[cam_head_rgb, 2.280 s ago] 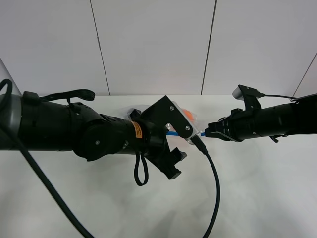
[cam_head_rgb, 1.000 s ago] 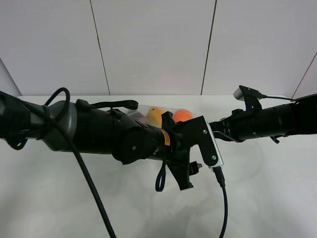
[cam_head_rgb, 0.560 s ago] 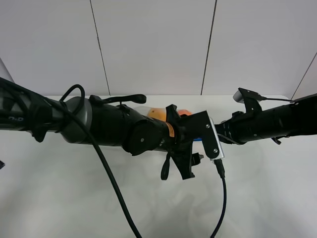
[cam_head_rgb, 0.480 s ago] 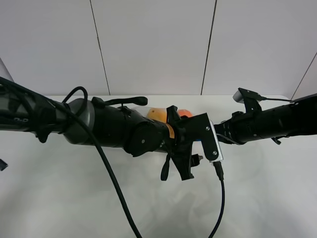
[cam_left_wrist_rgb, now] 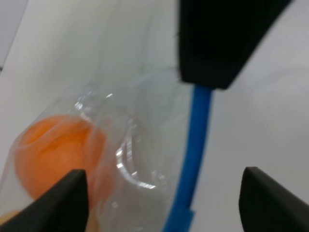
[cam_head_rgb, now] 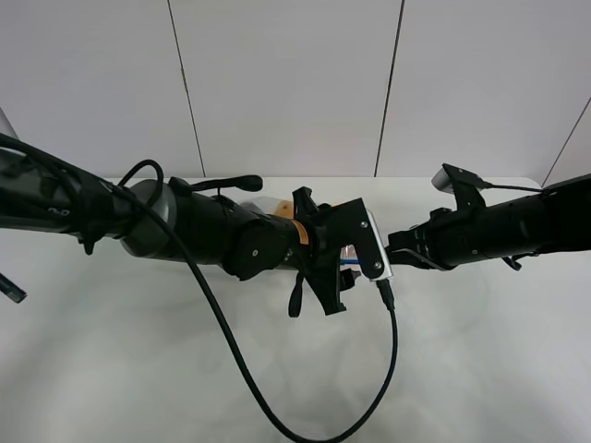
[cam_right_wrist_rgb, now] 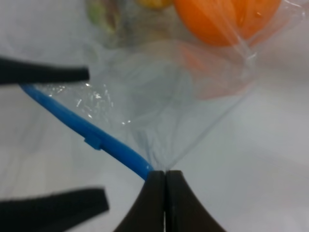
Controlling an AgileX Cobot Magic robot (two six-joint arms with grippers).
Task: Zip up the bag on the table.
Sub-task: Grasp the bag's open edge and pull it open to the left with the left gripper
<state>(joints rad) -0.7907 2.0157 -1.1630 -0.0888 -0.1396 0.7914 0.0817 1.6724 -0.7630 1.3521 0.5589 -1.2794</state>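
The bag [cam_right_wrist_rgb: 159,92] is clear crinkly plastic lying on the white table [cam_head_rgb: 480,351], with an orange [cam_right_wrist_rgb: 227,19] inside. Its blue zipper strip [cam_right_wrist_rgb: 96,135] ends at the corner where my right gripper [cam_right_wrist_rgb: 164,181] is shut on the plastic. My left gripper [cam_left_wrist_rgb: 164,203] is open, one fingertip [cam_left_wrist_rgb: 63,198] on each side of the blue strip [cam_left_wrist_rgb: 195,159], close to the right gripper's tip. From above, the left arm hides most of the bag [cam_head_rgb: 265,205]; the left gripper [cam_head_rgb: 337,281] and right gripper [cam_head_rgb: 391,247] nearly meet at mid-table.
A black cable [cam_head_rgb: 392,341] hangs from the left wrist and loops over the table's front area. The left arm's bulky body [cam_head_rgb: 194,235] lies across the table's left half. White wall panels stand right behind the table.
The left gripper has moved to the right and in toward the bag, still open. The right gripper has kept its pinch on the bag's corner in nearly the same place.
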